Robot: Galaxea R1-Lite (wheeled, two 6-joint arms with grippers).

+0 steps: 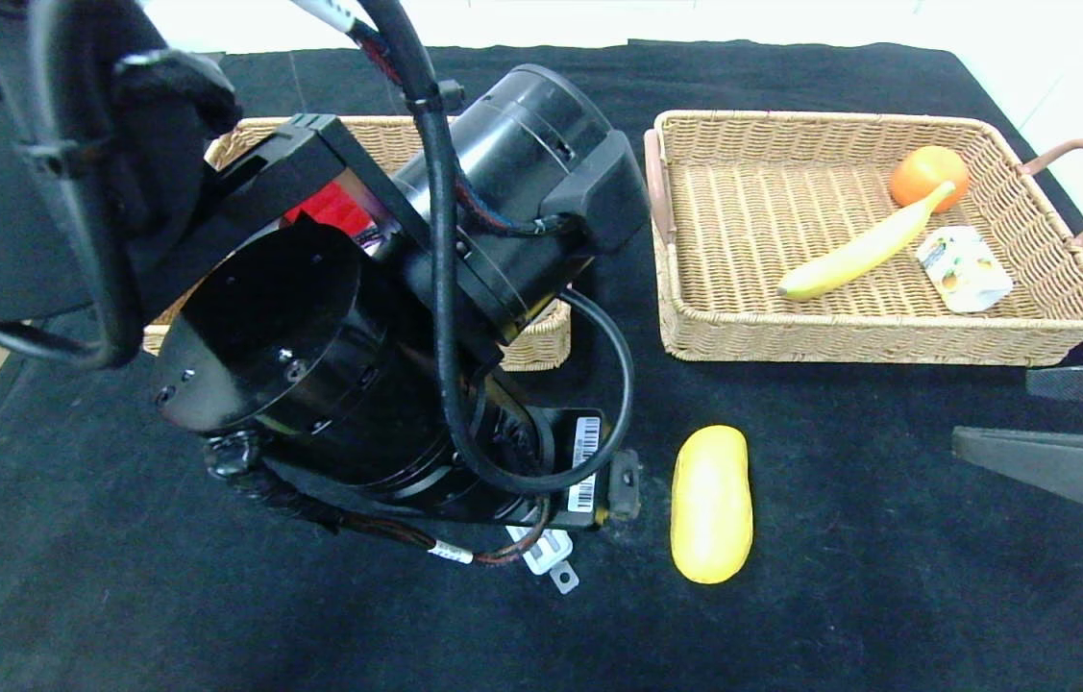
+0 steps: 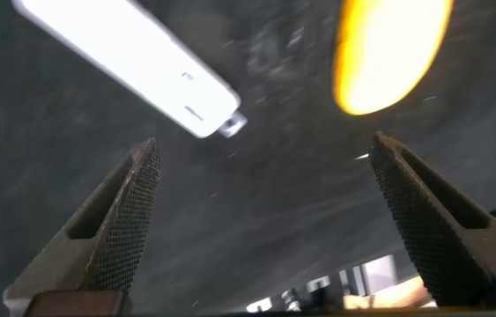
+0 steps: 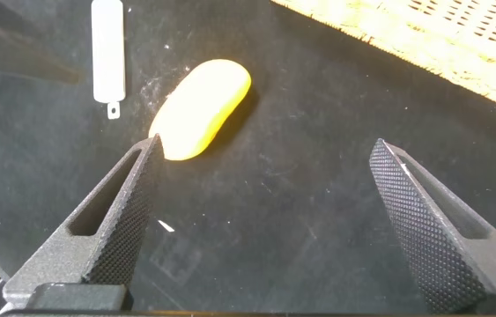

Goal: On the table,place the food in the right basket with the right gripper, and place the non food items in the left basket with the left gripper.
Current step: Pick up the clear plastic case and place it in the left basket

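Fingers (image 2: 129, 216) of the left gripper (image 2: 261, 220) stand wide apart with nothing between them, hanging over the table (image 1: 887, 577); beyond their tips lie a slim white case (image 2: 129, 62) and, next to it, the yellow oval fruit (image 2: 388, 53). The right gripper (image 3: 270, 220) is spread just as wide and also holds nothing, hovering low on the side of the yellow oval fruit away from the left arm (only its dark fingers (image 1: 1060, 461) show at the edge of the head view).

The table is draped in black cloth with faint pale smudges, and a bright white floor or wall shows past its far edge.

The yellow oval fruit is plump, smooth and mango-like, lying lengthwise on the bare cloth. The white case sits just beside it, toward the left arm, mostly hidden under that arm's wrist in the head view.

Beyond the fruit, on the far side of the table, is the right basket (image 1: 724, 336), a shallow tan wicker tray with brown loop handles. It holds an orange (image 1: 928, 175), a banana (image 1: 858, 255) leaning against the orange, and a small white drink carton (image 1: 966, 269). The left basket (image 1: 531, 351) lies farther off past the left arm, largely covered by it; something red (image 1: 334, 207) shows inside.
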